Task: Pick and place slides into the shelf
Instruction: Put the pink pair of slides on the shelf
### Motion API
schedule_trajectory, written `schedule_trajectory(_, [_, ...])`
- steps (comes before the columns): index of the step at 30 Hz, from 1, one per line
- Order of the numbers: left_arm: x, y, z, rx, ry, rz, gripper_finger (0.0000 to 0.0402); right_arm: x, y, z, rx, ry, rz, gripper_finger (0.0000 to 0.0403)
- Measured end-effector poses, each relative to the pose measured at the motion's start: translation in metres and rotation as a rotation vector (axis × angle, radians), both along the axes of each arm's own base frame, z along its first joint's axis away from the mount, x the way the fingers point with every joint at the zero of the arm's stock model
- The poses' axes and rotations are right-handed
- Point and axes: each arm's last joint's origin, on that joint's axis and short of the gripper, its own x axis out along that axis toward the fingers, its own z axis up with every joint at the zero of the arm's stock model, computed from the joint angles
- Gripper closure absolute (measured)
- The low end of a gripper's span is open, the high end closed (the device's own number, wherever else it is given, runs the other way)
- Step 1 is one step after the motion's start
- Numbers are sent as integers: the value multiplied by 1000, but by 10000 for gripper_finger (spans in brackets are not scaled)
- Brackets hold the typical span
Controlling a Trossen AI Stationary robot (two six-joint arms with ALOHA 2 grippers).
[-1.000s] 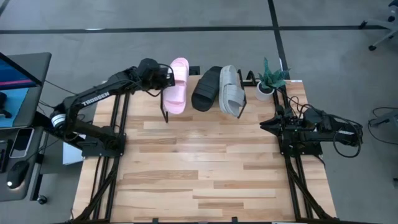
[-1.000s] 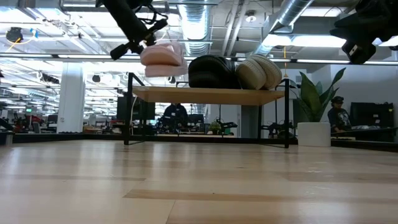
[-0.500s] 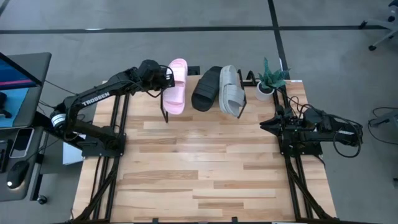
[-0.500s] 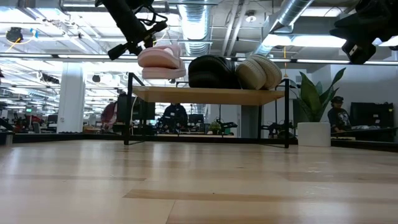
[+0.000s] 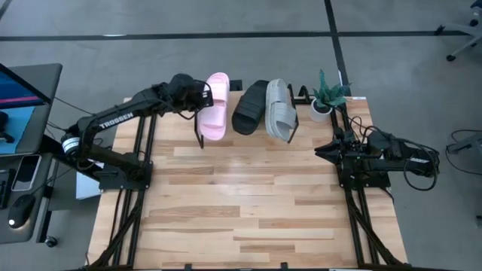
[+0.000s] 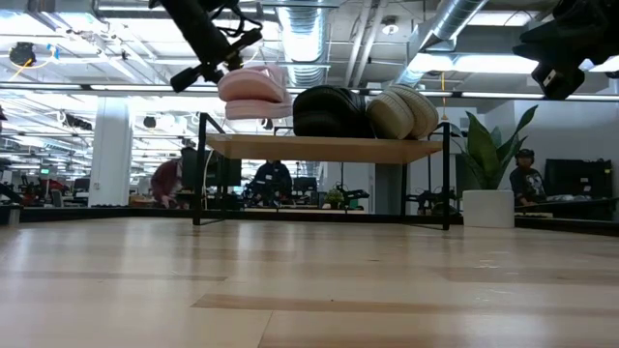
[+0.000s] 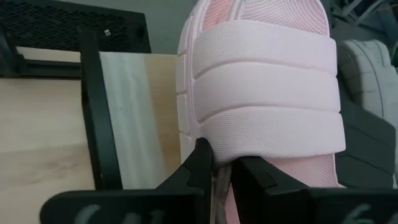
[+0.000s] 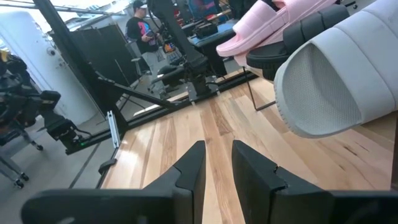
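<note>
Light wooden plank on thin black legs, the shelf point(image 5: 248, 120) already carries my black foam slide point(image 5: 249, 108) and ribbed light grey foam slide point(image 5: 281, 110) side by side. My left gripper point(image 7: 222, 169) is clamped on the pale pink foam slide point(image 5: 214, 105) at its ribbed strap edge, holding it over the shelf's left end. I judge it light, soft, squashy; pinching strap and sole rim suits. My right gripper point(image 8: 217, 163) waits parted near the table's right edge.
</note>
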Motion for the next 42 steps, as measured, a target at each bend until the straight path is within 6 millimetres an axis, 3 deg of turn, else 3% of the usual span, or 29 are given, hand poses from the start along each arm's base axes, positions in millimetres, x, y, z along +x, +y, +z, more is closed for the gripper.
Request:
schedule_trajectory(8, [3, -4, 0, 39, 25, 35, 379, 0, 0, 0, 0, 0, 0, 334])
schedule_trajectory(20, [31, 1, -28, 9, 99, 3, 379, 0, 0, 0, 5, 1, 0, 334])
schedule_trajectory(30, [26, 6, -28, 28, 118, 56, 381, 0, 0, -1, 17, 5, -1, 334])
schedule_trajectory(42, [24, 7, -29, 32, 155, 52, 353, 0, 0, -1, 17, 5, -2, 334])
